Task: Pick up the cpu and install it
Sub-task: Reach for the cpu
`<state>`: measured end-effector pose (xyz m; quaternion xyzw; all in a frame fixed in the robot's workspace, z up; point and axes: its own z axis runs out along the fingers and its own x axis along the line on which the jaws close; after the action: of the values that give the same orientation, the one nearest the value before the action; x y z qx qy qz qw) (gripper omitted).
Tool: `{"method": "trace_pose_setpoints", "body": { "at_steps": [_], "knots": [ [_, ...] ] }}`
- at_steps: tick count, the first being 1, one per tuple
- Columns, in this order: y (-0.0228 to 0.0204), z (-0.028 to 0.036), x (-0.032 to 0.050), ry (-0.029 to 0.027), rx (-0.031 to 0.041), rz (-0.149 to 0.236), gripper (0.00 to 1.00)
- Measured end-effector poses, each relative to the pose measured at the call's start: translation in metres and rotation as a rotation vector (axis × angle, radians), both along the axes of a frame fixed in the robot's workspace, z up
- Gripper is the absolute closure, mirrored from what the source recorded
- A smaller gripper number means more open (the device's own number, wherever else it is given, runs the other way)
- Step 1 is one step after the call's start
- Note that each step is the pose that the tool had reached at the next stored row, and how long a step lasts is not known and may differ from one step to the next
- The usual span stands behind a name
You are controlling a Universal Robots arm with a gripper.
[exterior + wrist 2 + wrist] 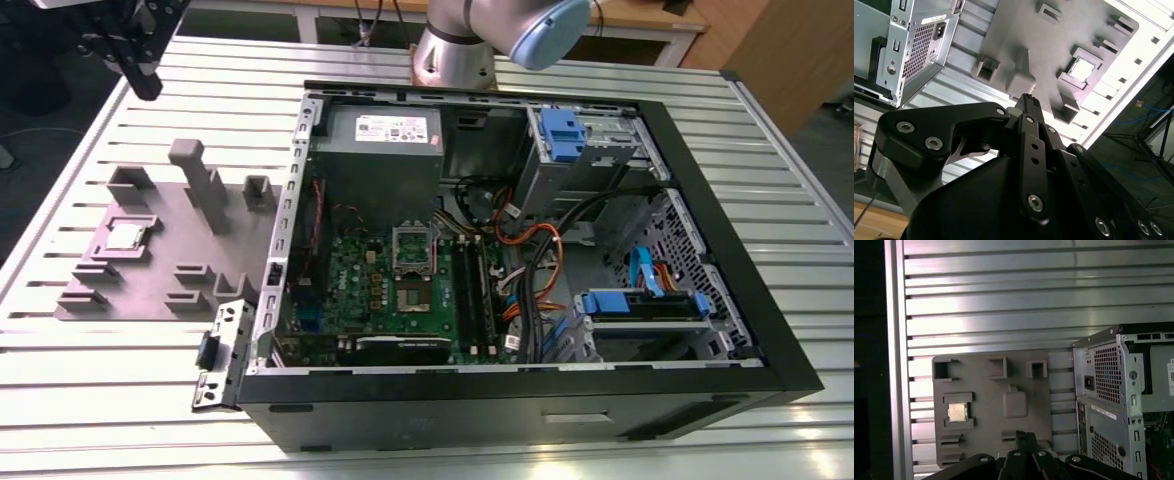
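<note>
**Desk:** What's on your screens, biggest first?

**Me:** I see a ribbed aluminium table (747,150) with shiny slats running across it. On it lies an open black computer case (467,412), boxy, with its green motherboard (367,290) exposed. Just beside it, on the exterior view's left, sits a matte grey moulded tray (147,270) with square pockets and upright posts.

**Desk:** And the claw?

**Me:** My gripper (147,88) hangs above the table by the tray's far side, its black fingers clenched together on nothing. The cpu (127,235), a small flat silvery square, rests in a tray pocket, well apart from the claw.
</note>
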<state>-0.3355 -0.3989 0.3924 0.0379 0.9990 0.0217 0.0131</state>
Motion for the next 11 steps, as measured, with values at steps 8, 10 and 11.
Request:
{"method": "trace_pose_setpoints", "body": {
  "at_steps": [8, 10, 11],
  "knots": [
    [0.0000, 0.0000, -0.0039, 0.0000, 0.0000, 0.000, 0.89],
    [0.0000, 0.0000, -0.0048, 0.0001, -0.0001, 0.000, 0.89],
    [0.0000, 0.0000, -0.0053, 0.0000, -0.0001, 0.000, 0.89]
  ]
}}
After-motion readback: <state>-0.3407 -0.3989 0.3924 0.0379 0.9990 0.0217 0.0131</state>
